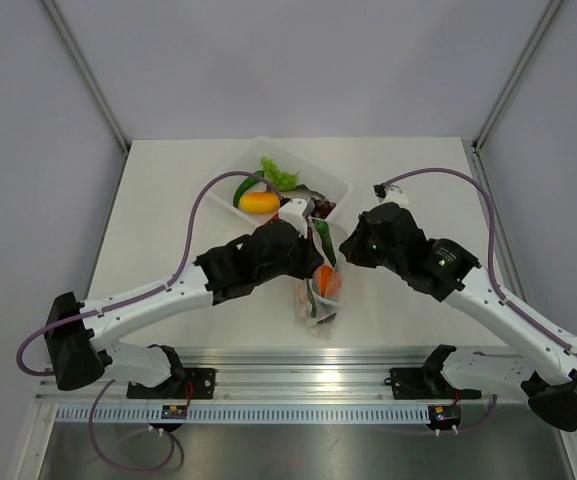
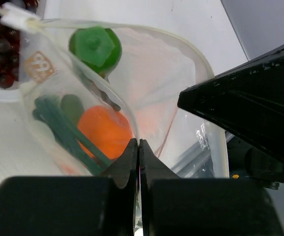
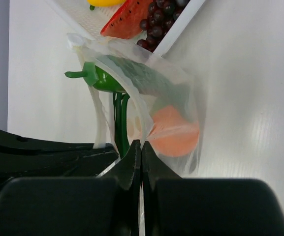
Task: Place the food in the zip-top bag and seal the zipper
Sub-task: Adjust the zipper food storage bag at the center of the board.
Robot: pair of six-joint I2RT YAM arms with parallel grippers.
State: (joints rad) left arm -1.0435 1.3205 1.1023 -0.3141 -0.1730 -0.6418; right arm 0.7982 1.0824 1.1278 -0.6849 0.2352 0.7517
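The clear zip-top bag [image 1: 319, 292] hangs upright between my two grippers near the table's front middle. My left gripper [image 2: 139, 143] is shut on one wall of the bag's mouth. My right gripper [image 3: 141, 144] is shut on the bag's wall from the other side. Inside the bag are a green pepper [image 2: 95, 47], an orange piece [image 2: 105, 130] and a green onion [image 2: 63, 125]. The mouth stands open, with its zipper strip [image 2: 201, 61] curving round. In the right wrist view the pepper [image 3: 100, 78] and orange piece [image 3: 173, 130] show through the plastic.
A white tray [image 1: 333, 182] stands behind the bag with a yellow-orange piece [image 1: 259, 202], green grapes [image 1: 278, 175], dark grapes [image 3: 159, 19] and a watermelon slice [image 3: 127, 22]. The right arm [image 2: 250, 108] is close beside the left gripper.
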